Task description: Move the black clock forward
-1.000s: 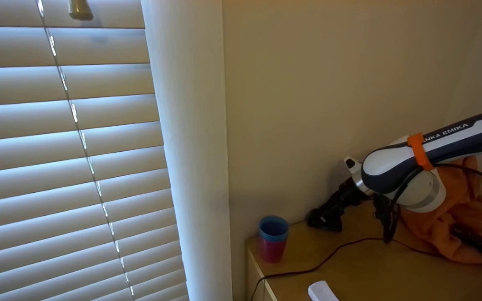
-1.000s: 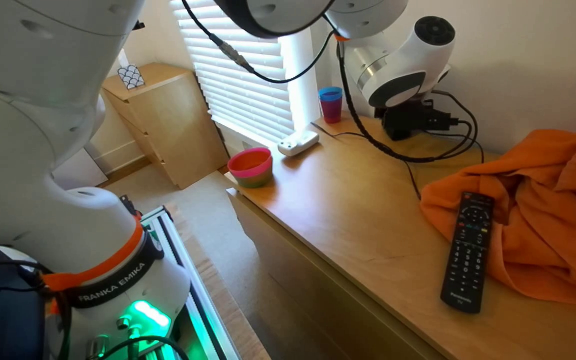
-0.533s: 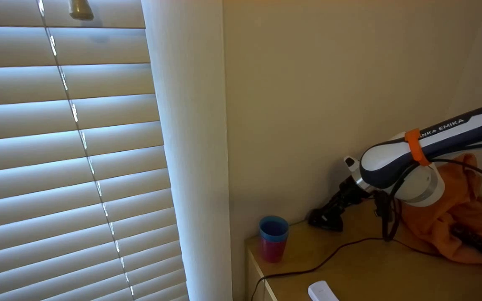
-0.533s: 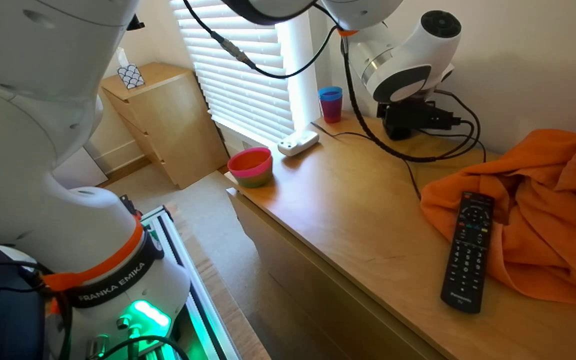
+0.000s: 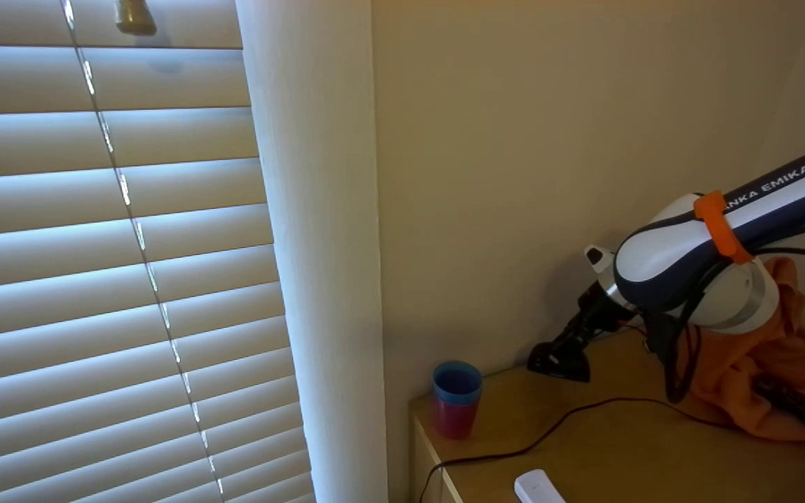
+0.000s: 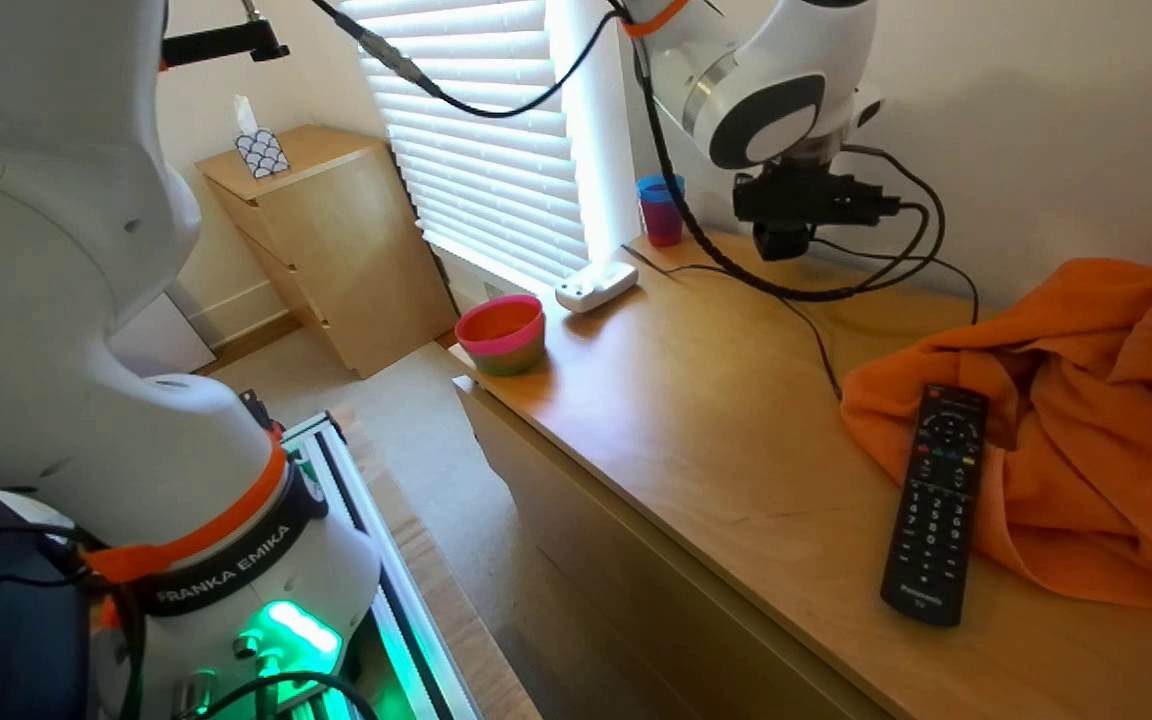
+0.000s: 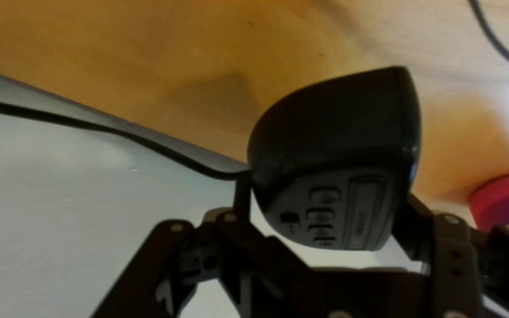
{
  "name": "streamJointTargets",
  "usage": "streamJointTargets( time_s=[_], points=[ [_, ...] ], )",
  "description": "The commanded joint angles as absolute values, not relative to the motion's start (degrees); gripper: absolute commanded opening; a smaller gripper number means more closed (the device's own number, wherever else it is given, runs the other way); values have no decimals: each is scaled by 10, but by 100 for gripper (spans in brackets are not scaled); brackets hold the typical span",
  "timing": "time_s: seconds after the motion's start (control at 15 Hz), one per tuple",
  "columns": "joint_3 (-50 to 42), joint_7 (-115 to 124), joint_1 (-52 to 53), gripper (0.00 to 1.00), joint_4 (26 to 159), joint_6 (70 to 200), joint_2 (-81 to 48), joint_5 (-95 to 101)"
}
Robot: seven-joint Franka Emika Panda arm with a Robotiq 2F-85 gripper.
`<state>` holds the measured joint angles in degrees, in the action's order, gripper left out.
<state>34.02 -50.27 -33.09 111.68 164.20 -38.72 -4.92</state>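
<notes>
The black clock (image 7: 334,128) is in the middle of the wrist view, with its buttoned face towards the camera and a cord running off it to the left. My gripper (image 7: 325,212) has one finger on each side of the clock and is shut on it. In an exterior view the clock (image 5: 560,363) hangs tilted at the end of the gripper near the wall, just above the wooden top. In an exterior view the clock (image 6: 781,240) shows only as a dark shape under the gripper; the fingers are hidden there.
A blue and magenta cup stack (image 5: 456,398) stands near the clock. A white power strip (image 6: 596,287), pink bowl (image 6: 501,330), orange cloth (image 6: 1086,430) and black remote (image 6: 936,505) lie on the dresser top (image 6: 716,420). A thin cord (image 5: 556,423) crosses the top; the wall is close behind.
The arm and gripper have risen, and the clock has moved up with them. It has also shifted slightly away from the cup stack. The cup, bowl, remote and cloth have not moved.
</notes>
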Motion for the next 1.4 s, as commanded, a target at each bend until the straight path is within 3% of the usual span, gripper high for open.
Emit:
streamJointTargets(
  time_s=[0.0,0.4,0.47,0.6,0.67,1.33],
  points=[
    [285,-412,-277,49,1252,1679,-250,-78],
    [143,-158,-103,49,1434,1762,-90,-55],
    [181,-228,-148,74,1359,1733,-156,-56],
    [159,-181,-116,74,1405,1753,-117,-56],
    [156,-173,-111,49,1415,1754,-107,-56],
    [3,-72,-134,49,1542,1728,-18,-57]
  ],
)
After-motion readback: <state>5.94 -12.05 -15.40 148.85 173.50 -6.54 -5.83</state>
